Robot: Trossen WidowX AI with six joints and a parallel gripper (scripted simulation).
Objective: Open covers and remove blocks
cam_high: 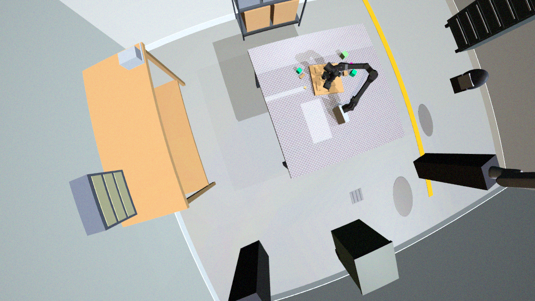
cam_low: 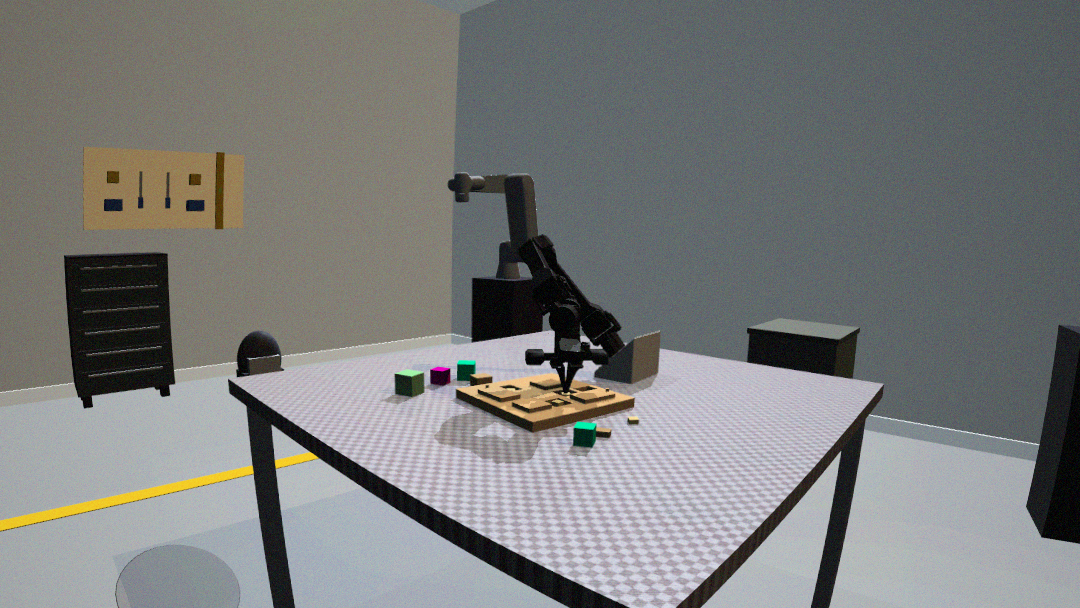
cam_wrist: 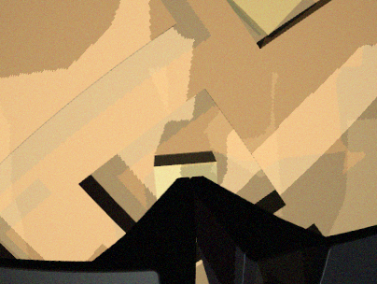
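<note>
- Puzzle board [cam_high: 318, 92] [cam_low: 533, 423] [cam_wrist: 243, 70] lies flat on the checkered table [cam_high: 359, 149] [cam_low: 680, 483], directly under the gripper [cam_high: 327, 76] [cam_low: 565, 389] [cam_wrist: 189, 191].
- Fingers pressed together with nothing pinched, tips pointing down at the board's middle; whether they touch it, I cannot tell.
- Right by the tips in the wrist view, a pale yellow square [cam_wrist: 161, 177] shows, partly hidden by the fingers; a second yellow patch [cam_wrist: 271, 11] is at the top edge.
- Flat raised covers sit on the board; how far each is open is unclear.
- At one side of the board stands a brown block [cam_high: 345, 73] [cam_low: 480, 379], with a teal cube [cam_high: 352, 73] [cam_low: 466, 370], a magenta cube [cam_high: 350, 63] [cam_low: 439, 375] and a light green cube [cam_high: 344, 55] [cam_low: 408, 382] farther out.
- Across the board, another teal cube [cam_high: 298, 70] [cam_low: 584, 434] is beside a small brown piece [cam_high: 301, 75] [cam_low: 603, 432]; a tiny yellow piece [cam_high: 304, 87] [cam_low: 633, 419] lies nearby.
- Black arm [cam_high: 361, 89] [cam_low: 559, 290] bends up and over from a wedge-shaped mount [cam_high: 340, 114] [cam_low: 643, 358].
</note>
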